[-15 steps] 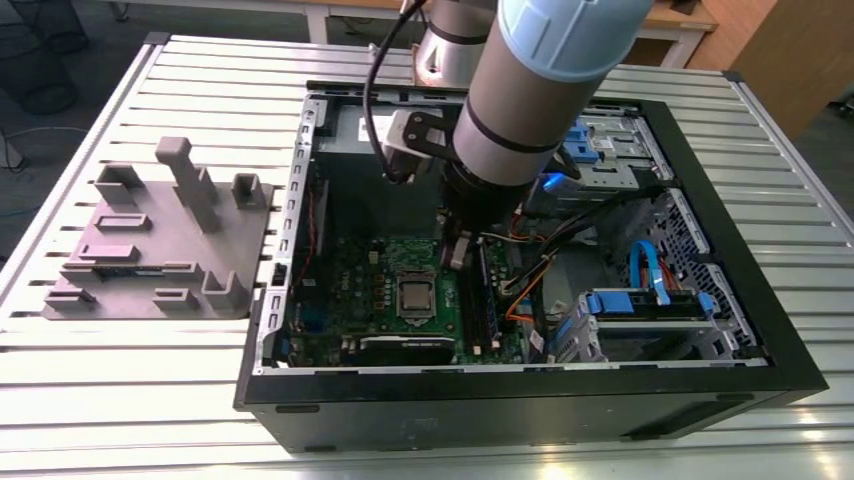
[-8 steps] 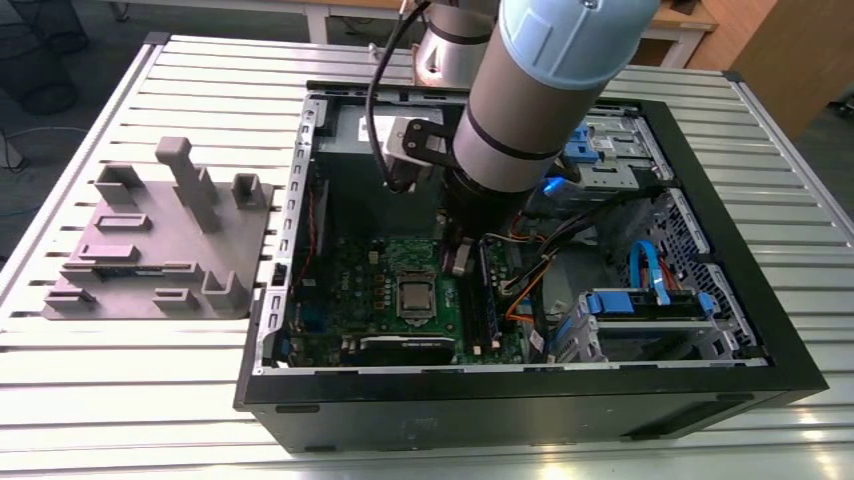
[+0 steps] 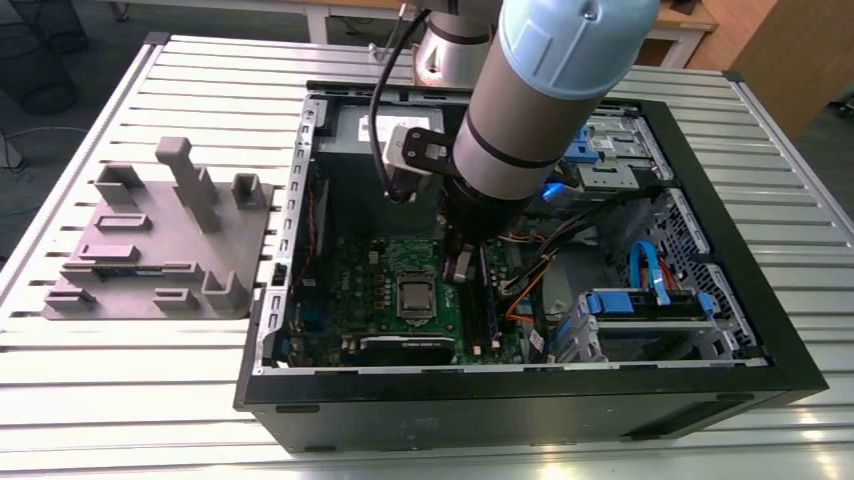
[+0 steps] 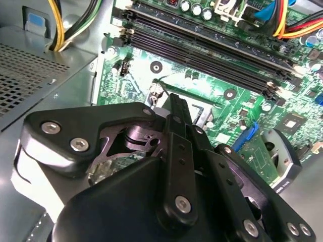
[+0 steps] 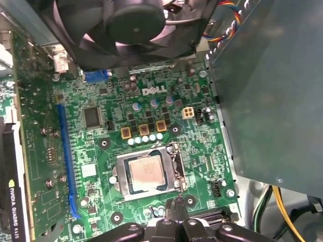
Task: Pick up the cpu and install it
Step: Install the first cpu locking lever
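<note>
The cpu point(image 5: 146, 173), a small square chip with a shiny silver top, lies flat inside the metal-framed socket point(image 5: 119, 177) on the green motherboard point(image 5: 101, 151). In the exterior view the cpu point(image 3: 416, 297) sits in the middle of the board inside the open computer case point(image 3: 507, 400). My gripper point(image 3: 461, 268) hangs just above the board, beside the socket on the exterior view's right. In both wrist views the gripper point(image 4: 174, 101) point(image 5: 174, 204) has its dark fingers drawn together with nothing between them, and its tip is close to the socket's edge.
A grey plastic fixture point(image 3: 160, 240) with upright blocks stands on the slatted table at the exterior view's left. Inside the case, a black fan point(image 5: 136, 20), a graphics card point(image 5: 10, 191), memory slots point(image 4: 212, 50), the metal power supply point(image 5: 272, 91), cables and blue drive brackets point(image 3: 647, 300) crowd the board.
</note>
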Controlling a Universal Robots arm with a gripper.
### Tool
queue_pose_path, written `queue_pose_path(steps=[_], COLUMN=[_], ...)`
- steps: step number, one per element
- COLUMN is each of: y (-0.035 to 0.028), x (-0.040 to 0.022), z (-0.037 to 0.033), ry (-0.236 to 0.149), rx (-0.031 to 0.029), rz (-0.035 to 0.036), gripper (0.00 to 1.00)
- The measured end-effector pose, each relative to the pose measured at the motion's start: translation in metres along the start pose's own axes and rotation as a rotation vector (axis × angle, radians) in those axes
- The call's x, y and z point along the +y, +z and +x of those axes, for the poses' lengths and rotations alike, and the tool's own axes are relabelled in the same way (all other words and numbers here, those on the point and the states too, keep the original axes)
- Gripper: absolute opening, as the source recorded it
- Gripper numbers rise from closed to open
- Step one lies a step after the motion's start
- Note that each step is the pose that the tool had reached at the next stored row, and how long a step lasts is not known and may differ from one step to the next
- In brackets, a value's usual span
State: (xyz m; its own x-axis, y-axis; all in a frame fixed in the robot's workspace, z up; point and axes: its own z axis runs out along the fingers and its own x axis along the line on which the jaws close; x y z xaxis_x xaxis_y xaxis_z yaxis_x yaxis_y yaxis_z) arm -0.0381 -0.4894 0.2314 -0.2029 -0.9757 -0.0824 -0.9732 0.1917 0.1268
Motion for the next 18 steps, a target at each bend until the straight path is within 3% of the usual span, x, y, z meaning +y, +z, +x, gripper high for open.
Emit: queue_pose_path(steps=[3,5,10,18], y=[0.0004,0.0007,0.0021,0.0084], x=[-0.0002,-0.0002,-0.0013,-0.0033], z=[0.0004,0.0013,0.0093,0.0163], ry=[-0.009,-0.013,-0.022,-0.043], rx=[0.0117,0.0163,0.0178,0.0204], rz=[0.0012,0.0017,0.0011,-0.0005], gripper=[0.11,0.11,0.11,0.11])
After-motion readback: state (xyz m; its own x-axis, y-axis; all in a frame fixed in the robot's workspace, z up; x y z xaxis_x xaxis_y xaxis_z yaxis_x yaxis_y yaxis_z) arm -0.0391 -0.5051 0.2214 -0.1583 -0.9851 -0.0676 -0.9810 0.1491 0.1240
